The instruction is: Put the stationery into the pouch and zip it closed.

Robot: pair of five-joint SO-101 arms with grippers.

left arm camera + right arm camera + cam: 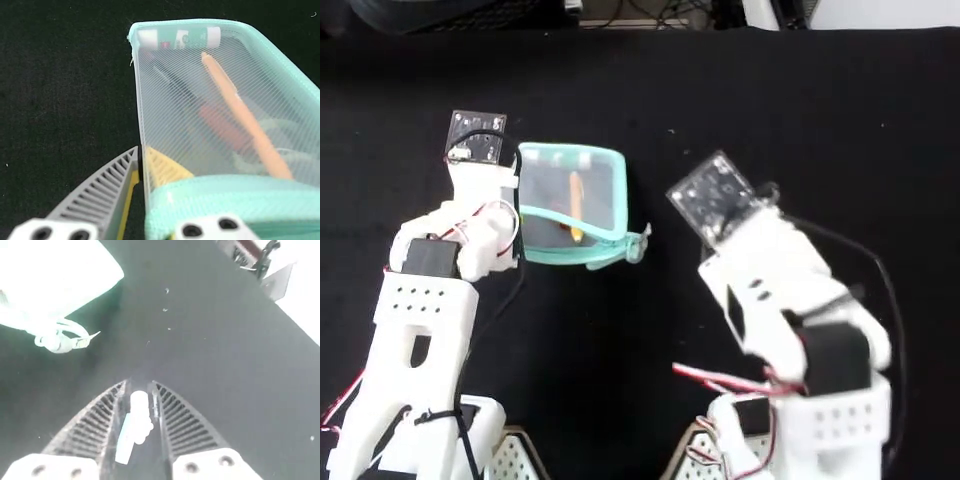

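Observation:
The mint see-through pouch (570,205) lies on the black table. Inside it I see an orange pencil (240,115), a red item (220,125) and white pieces at the far end. My left gripper (141,155) is shut on the pouch's left edge, with its grey finger (100,195) outside and its yellow pad showing through the wall. In the high view this gripper (517,200) sits at the pouch's left side. My right gripper (139,385) is off to the pouch's right, shut on a small white piece (135,422). The zipper pull (60,342) lies on the cloth, ahead of it.
The black cloth (780,110) covers the whole table. The right arm (770,280) stands a short way right of the pouch's zipper pull (638,245). Cables and equipment line the far edge behind the table.

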